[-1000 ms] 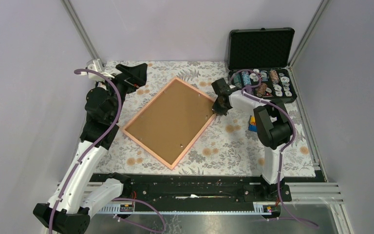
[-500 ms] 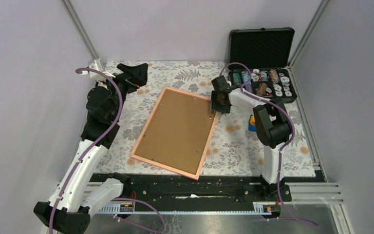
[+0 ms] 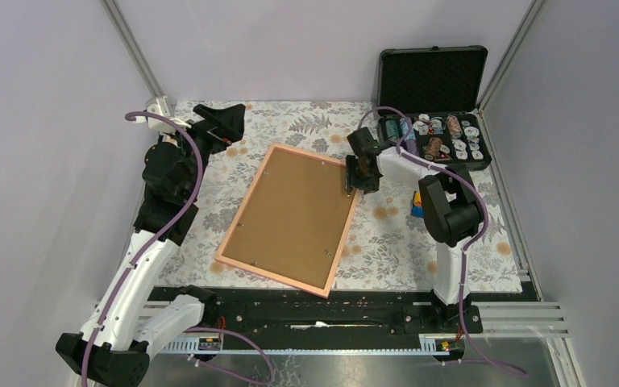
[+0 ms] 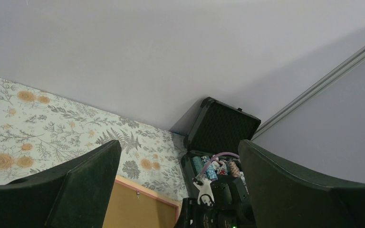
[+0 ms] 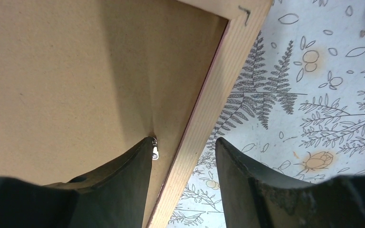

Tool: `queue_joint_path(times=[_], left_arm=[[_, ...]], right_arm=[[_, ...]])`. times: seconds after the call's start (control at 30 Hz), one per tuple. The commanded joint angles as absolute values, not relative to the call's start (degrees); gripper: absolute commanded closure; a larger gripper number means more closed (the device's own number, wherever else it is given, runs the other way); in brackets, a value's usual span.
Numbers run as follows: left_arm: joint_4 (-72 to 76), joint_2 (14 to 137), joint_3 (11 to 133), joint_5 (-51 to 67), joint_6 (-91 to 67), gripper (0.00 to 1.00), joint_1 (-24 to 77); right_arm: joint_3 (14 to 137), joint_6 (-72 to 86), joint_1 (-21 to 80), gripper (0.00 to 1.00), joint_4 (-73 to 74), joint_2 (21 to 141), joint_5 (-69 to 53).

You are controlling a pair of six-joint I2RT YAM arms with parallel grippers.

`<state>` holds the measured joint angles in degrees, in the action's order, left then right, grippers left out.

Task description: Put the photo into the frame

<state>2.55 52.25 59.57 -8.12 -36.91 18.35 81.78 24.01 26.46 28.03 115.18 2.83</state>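
The frame (image 3: 270, 275) lies back up in the middle of the table (image 3: 387, 242), the backing board (image 3: 290, 214) inside it. The right gripper (image 3: 353, 173) straddles its far right edge. The case (image 3: 433, 81) stands behind, at the far right corner.

Plain lilac walls (image 3: 314, 48) surround a floral tablecloth (image 3: 387, 242); an open black case (image 3: 431, 79) sits upper right.

The gripper (image 5: 183, 142) straddles the frame (image 5: 228, 71) rail with jaws parted, backing board (image 5: 52, 71) one side, floral worktop (image 5: 313, 95) the other.
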Motion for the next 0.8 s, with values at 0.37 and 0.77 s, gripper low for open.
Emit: queue_joint_path(times=[0.37, 0.77], left_arm=[[4.23, 51.46, 62.06, -8.53, -35.90, 0.01, 18.53], [3.96, 51.28, 62.22, -8.98, -35.60, 0.01, 18.59]], right_arm=[[85.56, 24.34, 30.45, 0.39, 32.19, 118.93, 8.16], [86.30, 24.75, 29.93, 0.82, 31.47, 119.90, 5.08]])
